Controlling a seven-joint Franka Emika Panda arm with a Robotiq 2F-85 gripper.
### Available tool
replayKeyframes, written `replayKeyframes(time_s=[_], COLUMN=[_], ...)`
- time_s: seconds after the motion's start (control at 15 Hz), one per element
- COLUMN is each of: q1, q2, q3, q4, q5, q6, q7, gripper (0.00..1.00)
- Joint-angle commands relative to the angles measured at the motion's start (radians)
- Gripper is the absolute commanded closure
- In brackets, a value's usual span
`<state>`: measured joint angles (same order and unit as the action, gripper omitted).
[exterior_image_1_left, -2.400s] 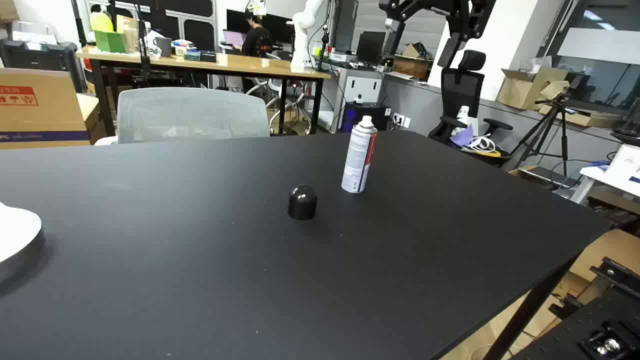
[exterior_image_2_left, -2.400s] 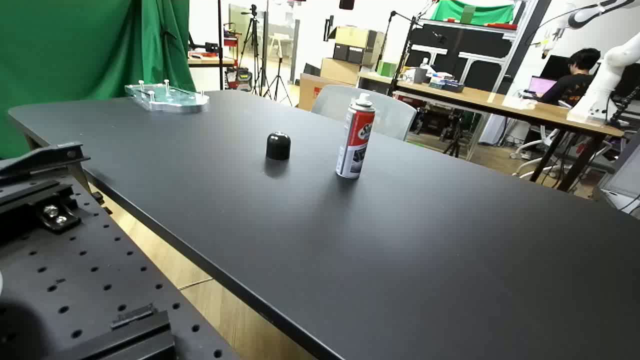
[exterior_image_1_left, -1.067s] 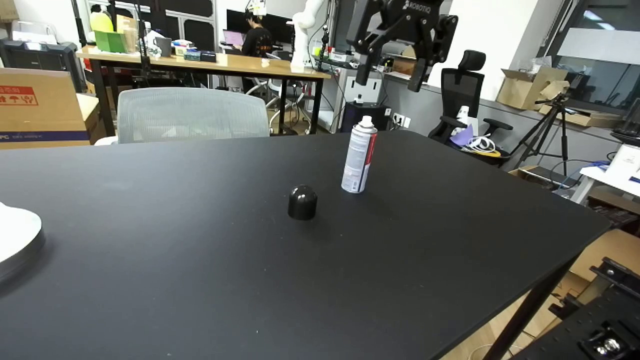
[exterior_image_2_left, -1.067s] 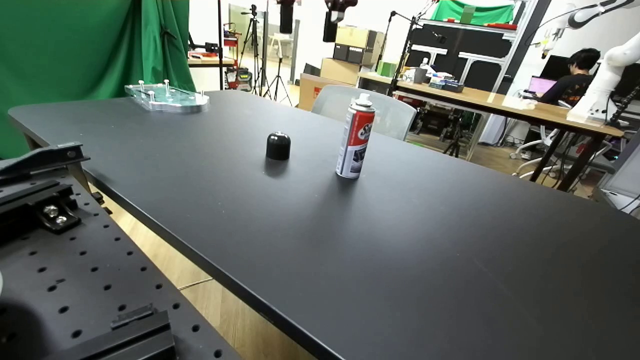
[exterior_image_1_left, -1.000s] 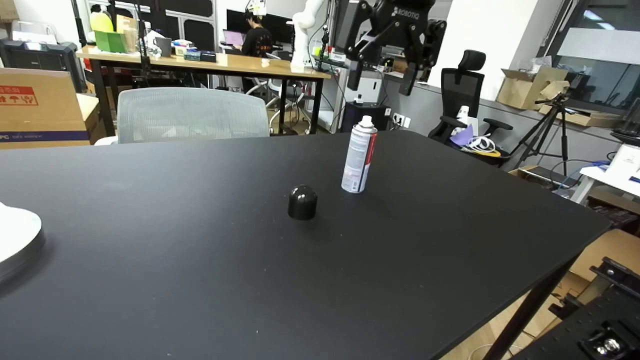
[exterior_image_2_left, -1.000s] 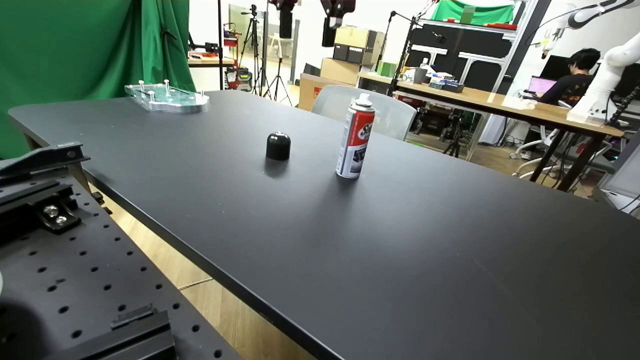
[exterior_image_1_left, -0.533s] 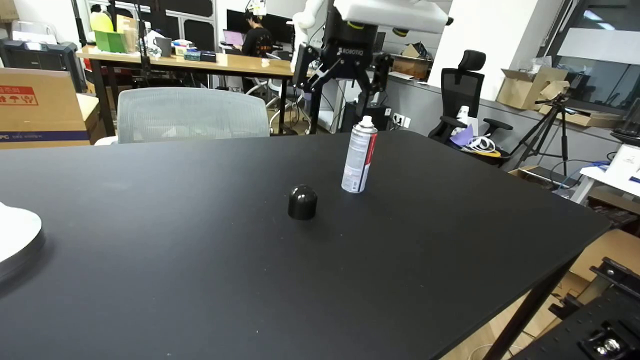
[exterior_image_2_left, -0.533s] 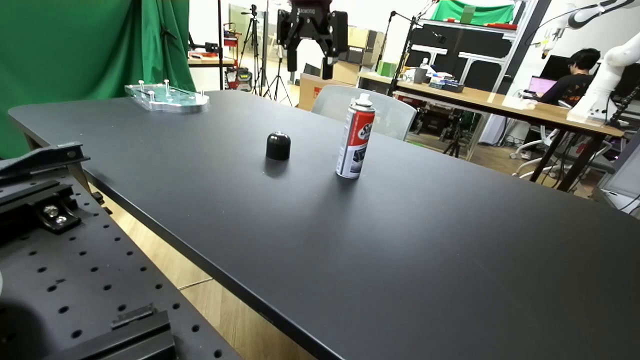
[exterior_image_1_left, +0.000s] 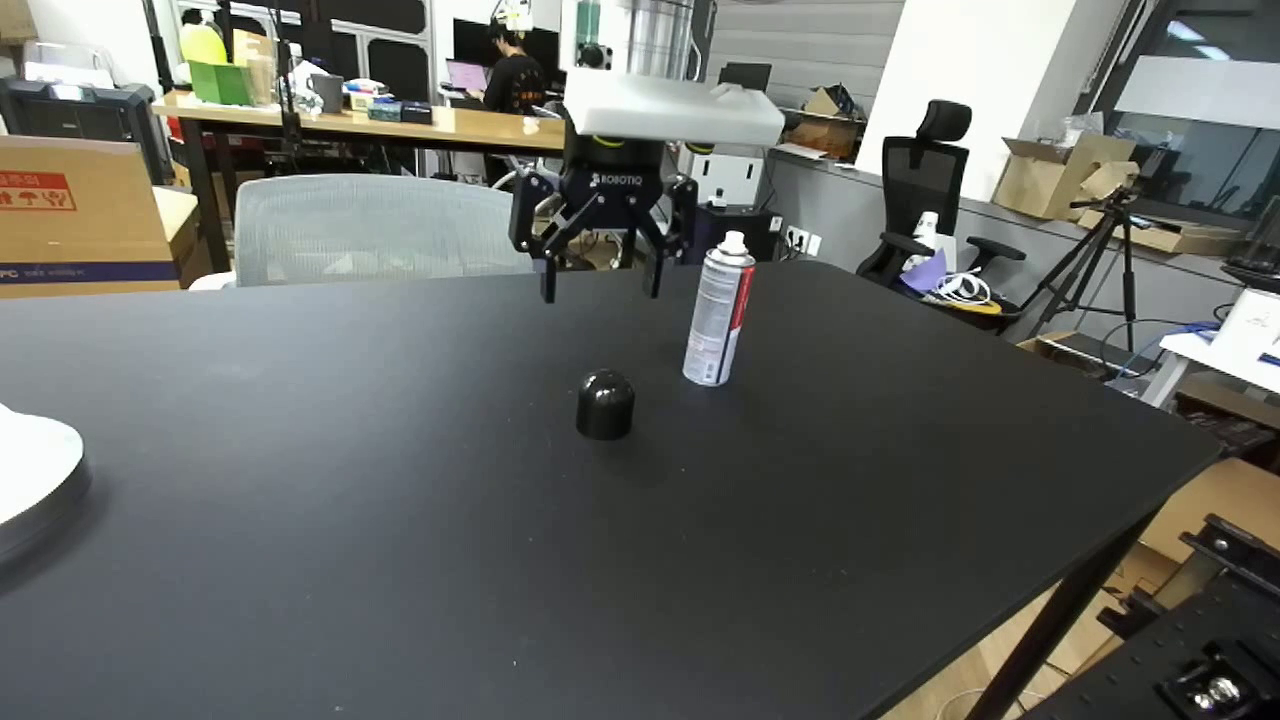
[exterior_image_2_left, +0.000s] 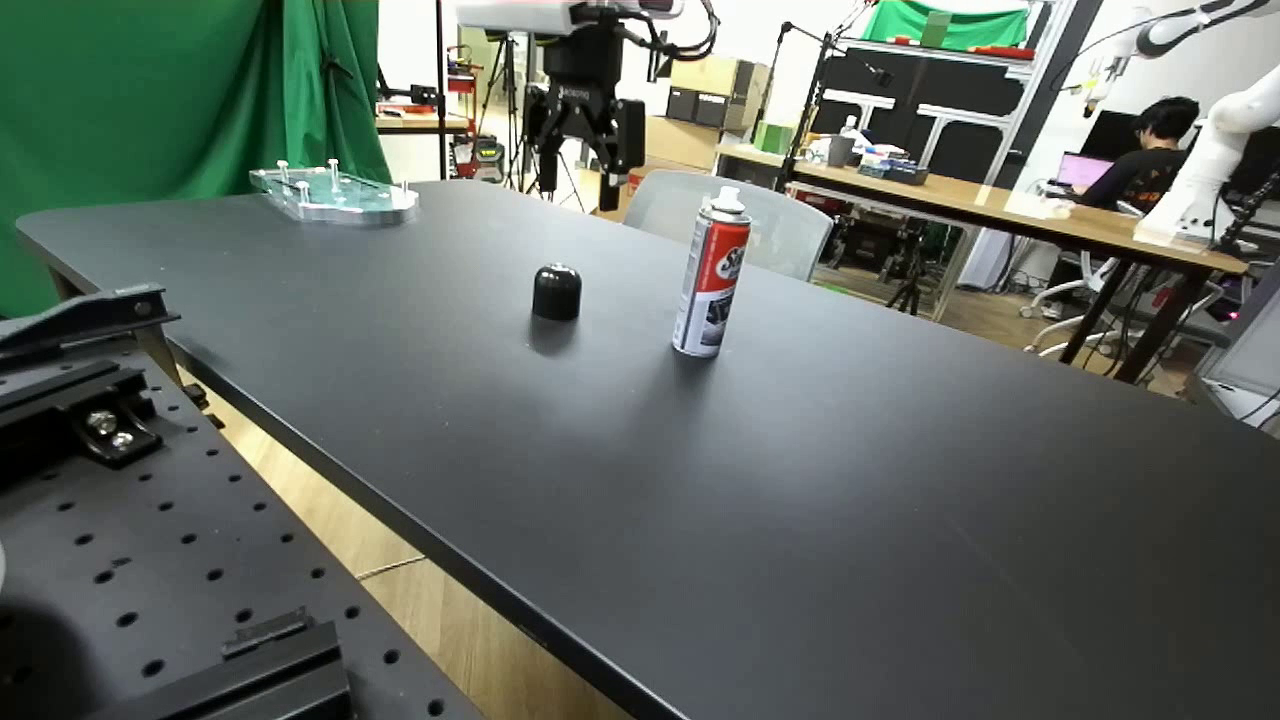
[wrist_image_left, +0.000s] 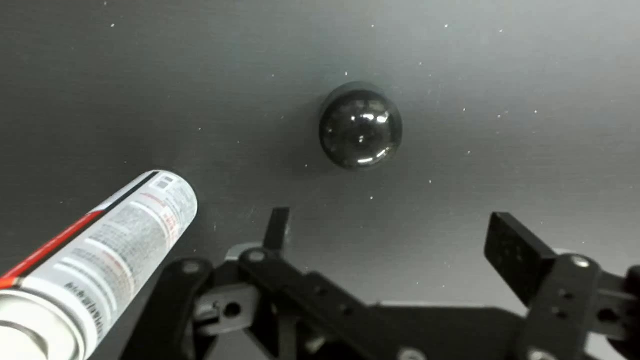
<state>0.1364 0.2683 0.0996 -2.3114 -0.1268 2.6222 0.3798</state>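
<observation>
A: How was the arm (exterior_image_1_left: 670, 108) posed?
B: Hung over the counter (exterior_image_1_left: 400, 560), tool (exterior_image_1_left: 601, 287) pointing down, spread wide.
A: And the black cap (wrist_image_left: 361, 129)?
B: Stood dome-up on the counter, lower than the tool, ahead of it in wrist view. Spray can (exterior_image_1_left: 716, 310) stood upright near the cap, touching neither.

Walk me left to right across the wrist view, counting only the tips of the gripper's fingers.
White-and-red spray can → tip of one of the fingers → black domed cap → tip of the other finger.
</observation>
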Motion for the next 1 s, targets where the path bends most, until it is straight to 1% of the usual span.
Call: replayKeyframes(time_s=[0.0,0.4,0.93], q1=[0.046,0.083,0.065], q2=[0.036,0.065,0.128], q3=[-0.027,-0.056,-0.048], q4=[0.025,0.002,-0.004], q5=[0.016,0.017,0.112], q6=[-0.001,0.006,0.066], q7=[0.031,0.054,-0.008], gripper=[0.00,0.00,0.00])
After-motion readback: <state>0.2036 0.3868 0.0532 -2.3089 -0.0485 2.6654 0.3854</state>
